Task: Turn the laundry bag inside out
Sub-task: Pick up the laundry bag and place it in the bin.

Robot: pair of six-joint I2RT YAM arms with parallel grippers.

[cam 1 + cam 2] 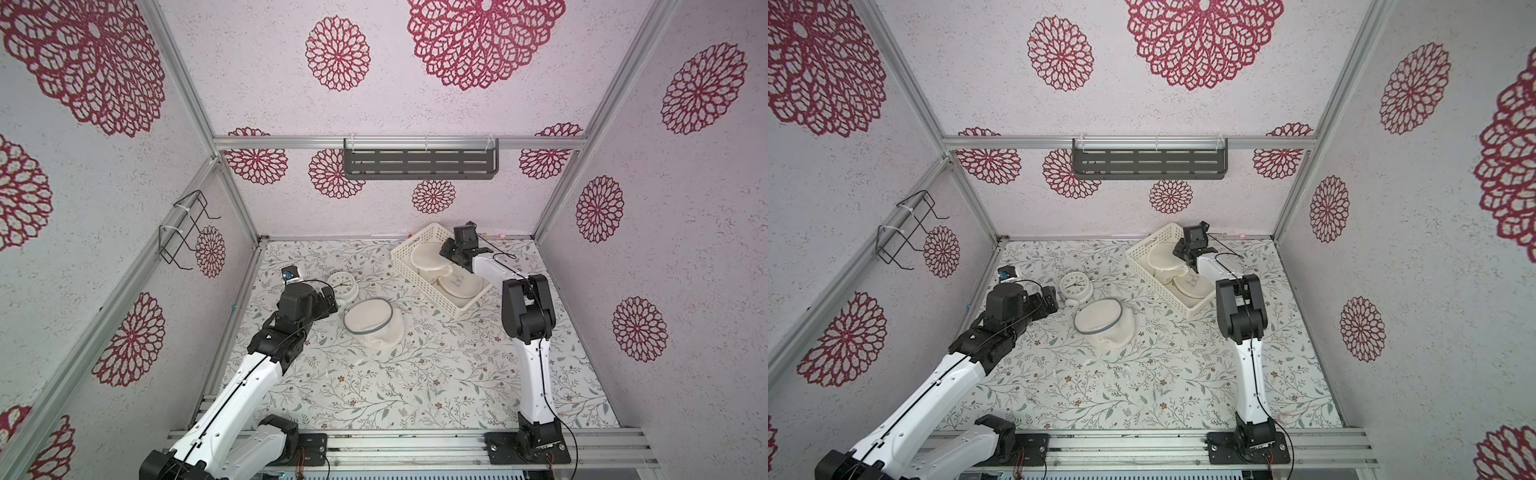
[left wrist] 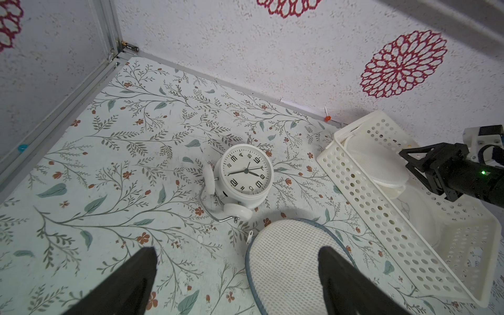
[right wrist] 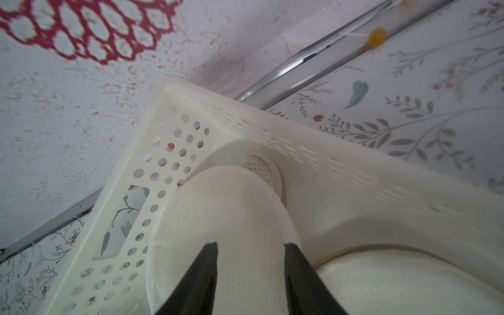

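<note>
You're at the grab: right gripper (image 3: pixel 251 245) half-closed over the laundry bag (image 3: pixel 223 207) in the basket (image 3: pixel 163 163), grip unclear, left gripper (image 2: pixel 238 249) spread wide, so next pinch it firmly and lift clear

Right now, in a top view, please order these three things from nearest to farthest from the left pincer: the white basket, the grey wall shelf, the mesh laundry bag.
1. Mesh laundry bag: lying just beside the left pincer.
2. White basket: farther off, toward the back right.
3. Grey wall shelf: mounted high at the back, clearly farthest.
</note>
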